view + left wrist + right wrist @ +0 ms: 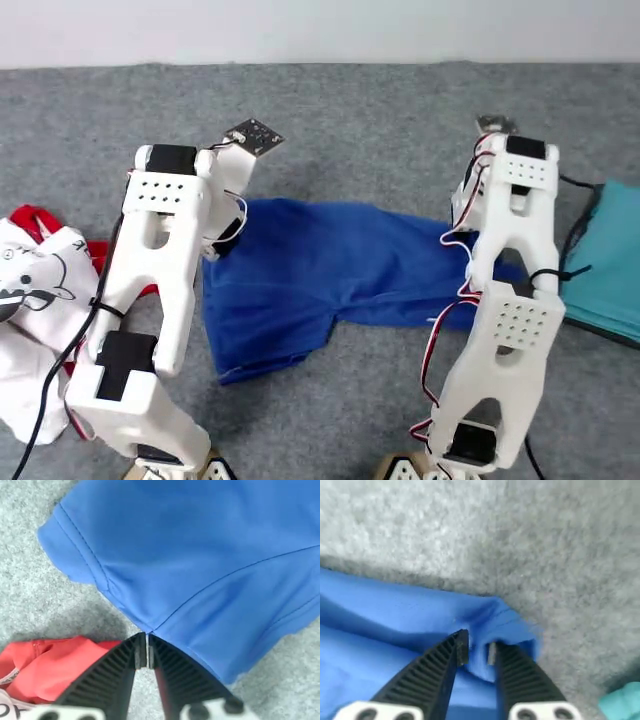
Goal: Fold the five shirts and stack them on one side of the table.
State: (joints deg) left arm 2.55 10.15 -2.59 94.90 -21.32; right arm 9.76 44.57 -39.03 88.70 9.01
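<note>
A blue shirt (320, 265) lies stretched across the grey, carpet-like surface (380, 130). In the high view its long axis runs side to side, from the left arm (150, 280) to the right arm (510, 280). The half of the shirt at the left arm is wider, with a rumpled flap trailing toward the arms' bases. The half at the right arm narrows to a band.

The left claw (146, 652) is at the shirt's left end. Its ribbed black fingers are pressed together on the cloth's edge, where a short sleeve (75, 545) meets the body, and the fabric draws to a point at the tips. The right claw (476, 652) is at the shirt's right end, clamped on a small bunched fold at the shirt's corner, with blue cloth filling the narrow gap between its tips.

A red garment (55, 665) lies just beside the shirt's left end. Farther out on that side is a white printed shirt (35, 300). A teal shirt (615, 260) lies flat beyond the blue shirt's right end.
</note>
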